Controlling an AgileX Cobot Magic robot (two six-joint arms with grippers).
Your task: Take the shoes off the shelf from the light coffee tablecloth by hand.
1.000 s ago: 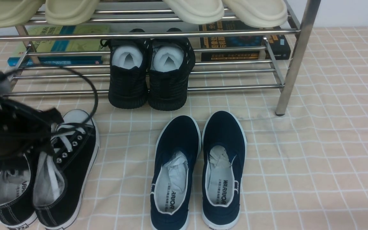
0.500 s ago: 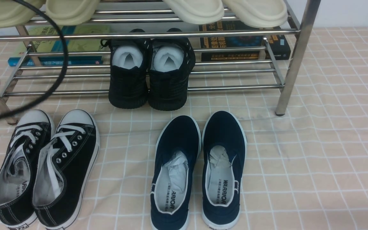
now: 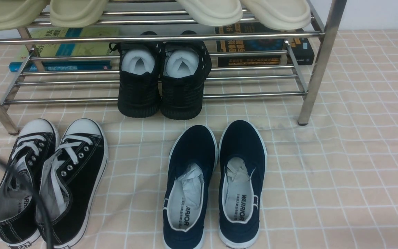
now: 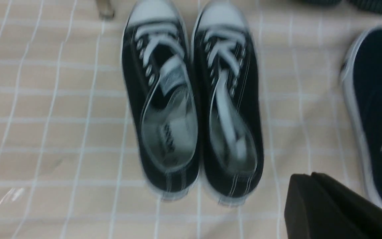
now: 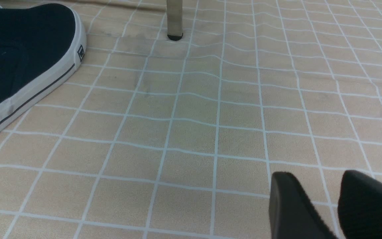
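Observation:
The shoes [image 3: 78, 173], black canvas sneakers with white laces and toe caps, stand side by side on the light coffee tablecloth [image 3: 340, 173] at the front left, in front of the shelf [image 3: 150, 37]. In the left wrist view the shoes [image 4: 174, 126] lie below the camera, blurred. My left gripper [image 4: 305, 177] hovers above the cloth beside their heels, its fingers pressed together and empty. My right gripper [image 5: 317, 174] sits low over bare cloth [image 5: 211, 116], with a narrow gap between its fingers and nothing in it. Neither gripper shows in the front view.
Navy slip-ons [image 3: 216, 183] stand on the cloth at centre front. Black knit shoes [image 3: 162, 83] sit on the shelf's lower tier, cream slippers [image 3: 209, 10] on the top tier, books [image 3: 264, 45] underneath. A black cable [image 3: 36, 200] crosses the sneakers. A shelf leg [image 5: 174, 20] stands ahead of the right gripper.
My left arm, which covered the sneakers one second ago, has pulled back out of the front view. Only its cable still hangs there, now lower over the sneakers. The shoes have not moved.

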